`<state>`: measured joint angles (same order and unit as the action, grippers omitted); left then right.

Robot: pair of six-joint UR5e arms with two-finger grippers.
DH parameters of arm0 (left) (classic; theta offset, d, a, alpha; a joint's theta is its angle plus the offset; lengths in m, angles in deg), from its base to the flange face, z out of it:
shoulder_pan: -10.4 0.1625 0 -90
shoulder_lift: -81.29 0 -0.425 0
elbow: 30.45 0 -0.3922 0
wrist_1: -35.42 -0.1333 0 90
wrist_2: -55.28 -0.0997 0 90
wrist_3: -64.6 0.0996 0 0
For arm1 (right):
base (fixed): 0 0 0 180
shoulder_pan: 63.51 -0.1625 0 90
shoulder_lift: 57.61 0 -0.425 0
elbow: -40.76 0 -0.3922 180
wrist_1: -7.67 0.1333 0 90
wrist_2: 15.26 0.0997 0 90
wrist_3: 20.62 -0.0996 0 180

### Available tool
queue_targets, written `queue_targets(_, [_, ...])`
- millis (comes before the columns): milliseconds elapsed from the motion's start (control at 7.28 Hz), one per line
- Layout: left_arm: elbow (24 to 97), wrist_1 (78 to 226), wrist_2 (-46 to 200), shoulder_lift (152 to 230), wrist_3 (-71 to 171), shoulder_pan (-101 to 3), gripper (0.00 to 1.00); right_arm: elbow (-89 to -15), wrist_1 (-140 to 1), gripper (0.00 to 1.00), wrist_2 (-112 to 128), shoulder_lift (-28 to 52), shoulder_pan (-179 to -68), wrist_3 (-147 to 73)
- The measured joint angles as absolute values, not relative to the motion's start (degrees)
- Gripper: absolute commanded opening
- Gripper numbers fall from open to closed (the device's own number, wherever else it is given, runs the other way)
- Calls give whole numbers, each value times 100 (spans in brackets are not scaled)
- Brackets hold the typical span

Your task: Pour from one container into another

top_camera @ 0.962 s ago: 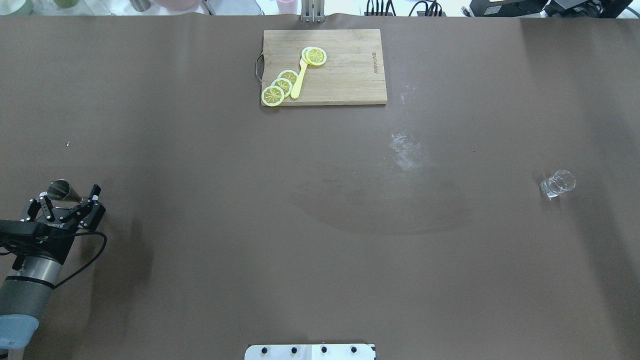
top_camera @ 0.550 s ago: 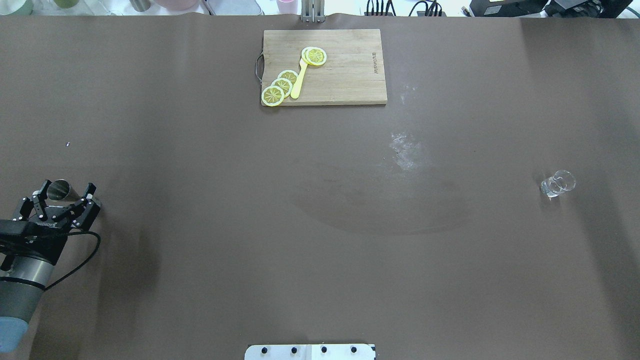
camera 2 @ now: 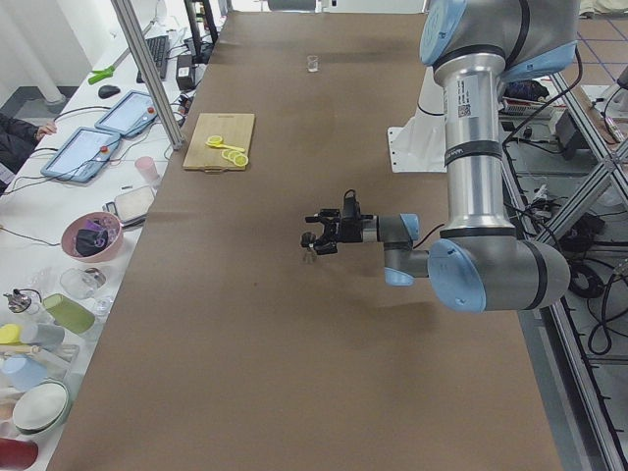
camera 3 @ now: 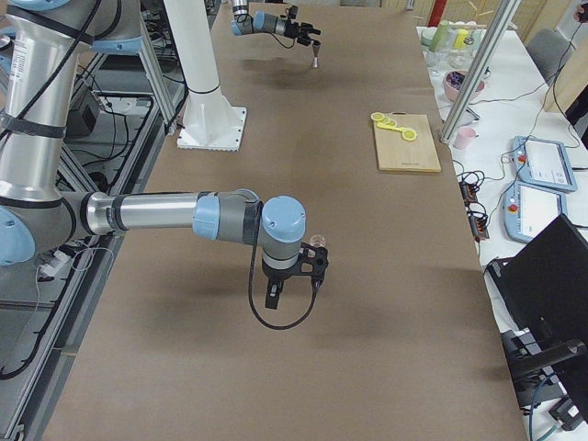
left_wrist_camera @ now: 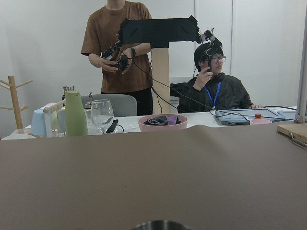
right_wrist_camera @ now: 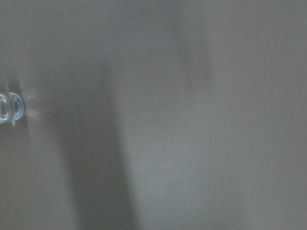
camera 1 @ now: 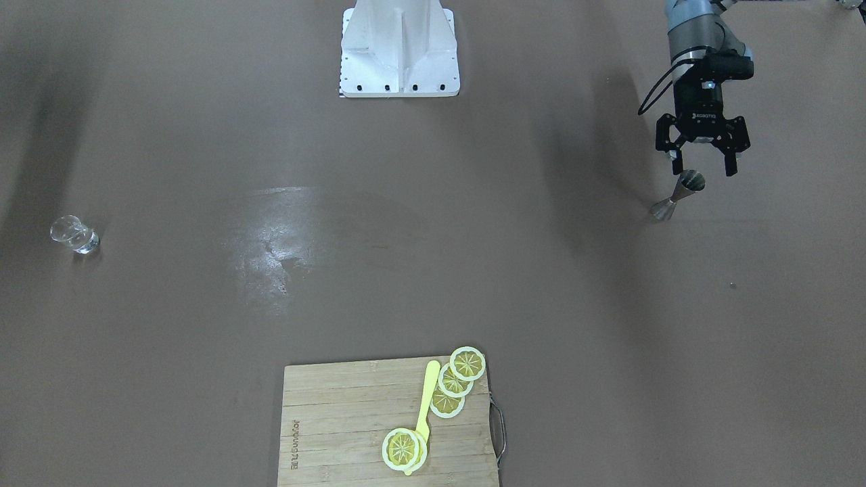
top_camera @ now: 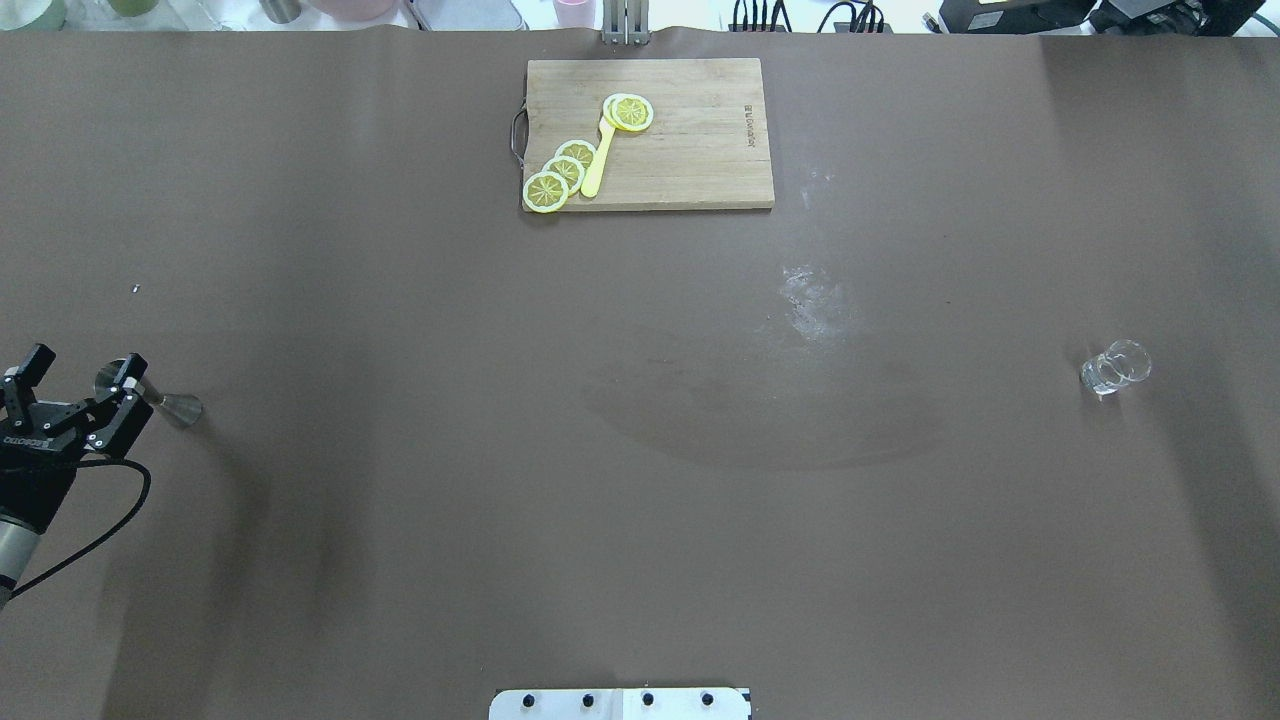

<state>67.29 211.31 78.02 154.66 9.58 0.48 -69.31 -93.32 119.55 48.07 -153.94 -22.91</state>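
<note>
The near right tool (camera 3: 292, 288) hangs over the counter (camera 3: 386, 367), the glass cup (camera 3: 317, 241) standing beyond it. Far off, the left tool (camera 3: 311, 40) hovers above the jigger (camera 3: 315, 62).

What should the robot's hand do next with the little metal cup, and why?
Probably raise the left gripper clear of the jigger, leaving it standing. The jaws stand open and empty, the jigger stands upright on the table just by them, and the glass cup sits far across the table.
</note>
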Motion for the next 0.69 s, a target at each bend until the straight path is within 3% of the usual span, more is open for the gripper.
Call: queue_targets(687, [7621, 20803, 9585, 15174, 1256, -234, 98, -6713, -8863, 100, 11957, 4803, -15395, -2290])
